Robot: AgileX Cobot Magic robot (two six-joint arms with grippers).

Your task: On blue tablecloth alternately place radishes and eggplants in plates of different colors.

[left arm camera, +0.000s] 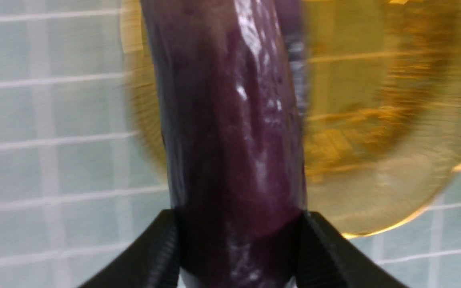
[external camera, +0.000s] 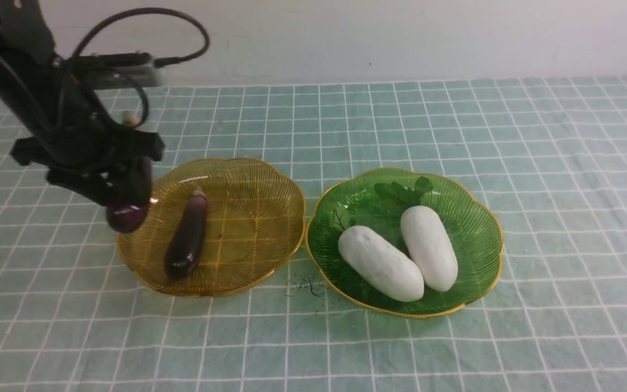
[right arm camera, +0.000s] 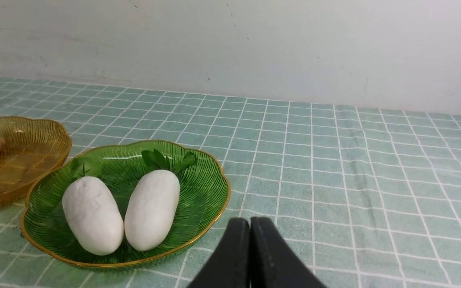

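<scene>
The left hand (external camera: 127,191) grasps the glossy, probably slippery eggplant (left arm camera: 230,120) near one end, over the rim of the amber plate (external camera: 270,185)

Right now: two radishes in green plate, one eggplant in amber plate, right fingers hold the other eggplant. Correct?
Wrong arm: the left fingers hold the other eggplant, as the left wrist view shows. Right fingers are shut, empty. The rest stands.

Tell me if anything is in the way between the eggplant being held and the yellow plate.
Nothing visible blocks it. The held eggplant hangs at the left rim of the yellow plate. The other eggplant lies in the plate's left half, so the bare space is to its right.
</scene>
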